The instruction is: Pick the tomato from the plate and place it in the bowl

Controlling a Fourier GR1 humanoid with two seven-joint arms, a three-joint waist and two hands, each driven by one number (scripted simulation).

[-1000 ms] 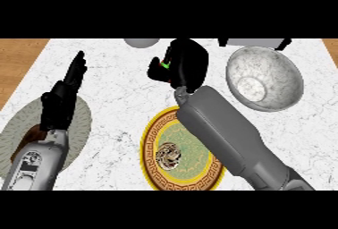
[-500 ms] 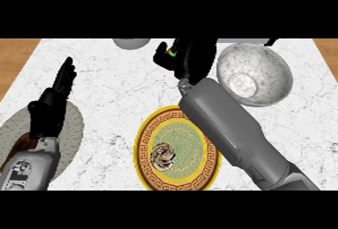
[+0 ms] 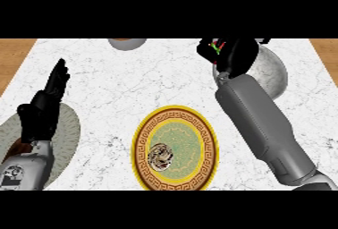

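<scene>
over the bowl [image 3: 274,77] rim now: your right hand [image 3: 234,53] has shifted right onto it, fingers curled, seemingly round the hidden tomato. left hand [image 3: 43,112] rests open. release looks next.

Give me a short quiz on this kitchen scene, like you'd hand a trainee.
1. True or false: the right hand is above the gold-rimmed plate.
2. Which hand rests open, fingers up, at the view's left? A) the left hand B) the right hand C) neither
3. Fill in: the small round patterned thing lies on the gold-rimmed ____.

Key
1. False: it is at the left edge of the bowl.
2. A
3. plate
</scene>
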